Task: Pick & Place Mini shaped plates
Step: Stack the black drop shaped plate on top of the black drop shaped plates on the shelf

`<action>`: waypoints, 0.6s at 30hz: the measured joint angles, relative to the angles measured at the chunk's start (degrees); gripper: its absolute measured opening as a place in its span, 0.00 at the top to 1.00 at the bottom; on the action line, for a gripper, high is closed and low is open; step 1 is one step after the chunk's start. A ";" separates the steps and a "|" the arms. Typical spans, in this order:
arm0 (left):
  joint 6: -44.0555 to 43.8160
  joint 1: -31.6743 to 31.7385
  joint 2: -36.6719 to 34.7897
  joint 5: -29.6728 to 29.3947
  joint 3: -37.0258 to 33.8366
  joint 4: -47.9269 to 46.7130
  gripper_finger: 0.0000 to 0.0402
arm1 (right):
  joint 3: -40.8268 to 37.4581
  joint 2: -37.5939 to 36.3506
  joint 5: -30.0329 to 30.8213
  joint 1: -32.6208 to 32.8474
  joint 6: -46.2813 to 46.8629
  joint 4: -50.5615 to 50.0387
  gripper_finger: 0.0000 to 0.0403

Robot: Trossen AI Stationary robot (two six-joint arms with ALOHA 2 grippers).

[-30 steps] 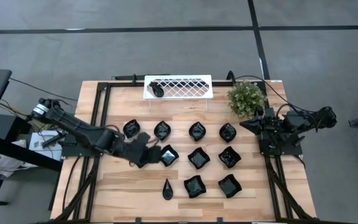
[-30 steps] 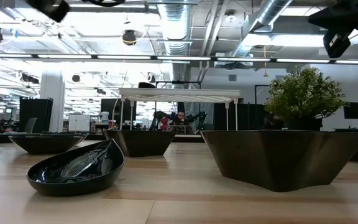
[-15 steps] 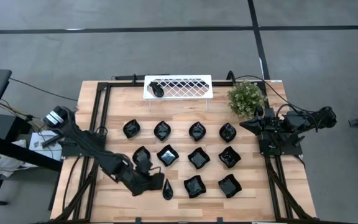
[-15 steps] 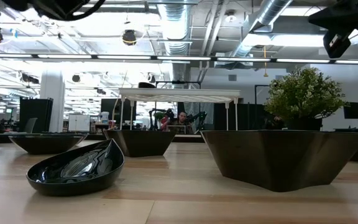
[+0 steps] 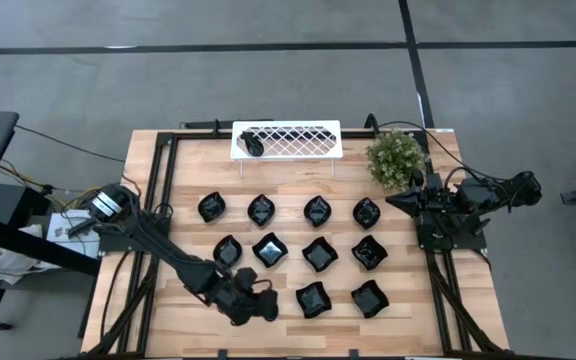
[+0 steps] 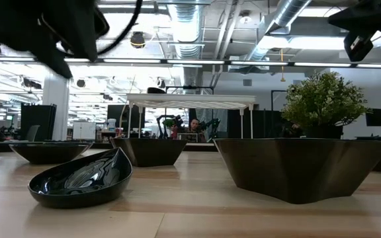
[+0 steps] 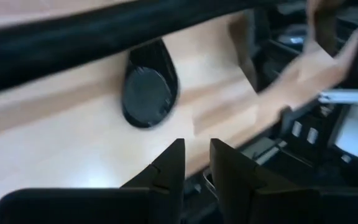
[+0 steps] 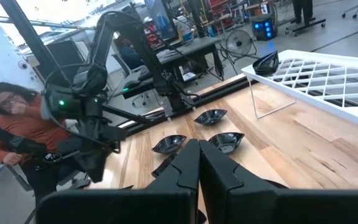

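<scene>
The left pincer point(image 5: 264, 306), fingers narrowly parted and holding nothing, is hovering over the glossy black teardrop-shaped plate point(image 7: 149, 85); the right pincer point(image 8: 197, 163) is sitting closed.

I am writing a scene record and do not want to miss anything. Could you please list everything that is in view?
Plates: twelve, black; ten in rows on the table, one teardrop-shaped by the left gripper, one on the rack.
Rack: one, white lattice; far edge of the table.
Plant: one, green; far right corner.
Table: one, light wood with a black frame.
People: at least two, one in a red top; beyond the table.
Left gripper: black, open, empty; near edge, over the teardrop plate.
Right gripper: black, shut, empty; parked at the right side.
</scene>
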 joint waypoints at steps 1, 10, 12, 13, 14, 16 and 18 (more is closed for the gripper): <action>0.00 0.25 0.47 -0.02 0.00 -0.48 0.81 | 0.00 0.00 0.00 -0.02 0.00 0.00 1.00; 0.17 2.64 4.31 -0.02 0.00 -2.21 0.81 | 0.00 0.00 -0.01 0.00 -0.02 -0.04 1.00; 0.11 2.81 4.61 -0.02 0.00 -2.86 0.81 | 0.00 0.00 0.00 -0.02 -0.02 -0.02 1.00; 0.07 2.79 4.60 -0.03 0.00 -3.19 0.81 | 0.00 0.00 0.00 -0.02 -0.02 -0.04 1.00; 0.05 2.76 4.48 -0.01 0.00 -3.26 0.81 | 0.00 0.00 0.00 0.00 -0.02 -0.04 1.00; 0.04 2.74 3.97 0.00 0.00 -4.07 0.81 | 0.00 0.00 0.00 -0.01 -0.03 -0.04 1.00; 0.02 2.70 3.28 -0.15 0.00 -4.88 0.81 | 0.00 0.00 0.00 0.00 -0.04 -0.15 1.00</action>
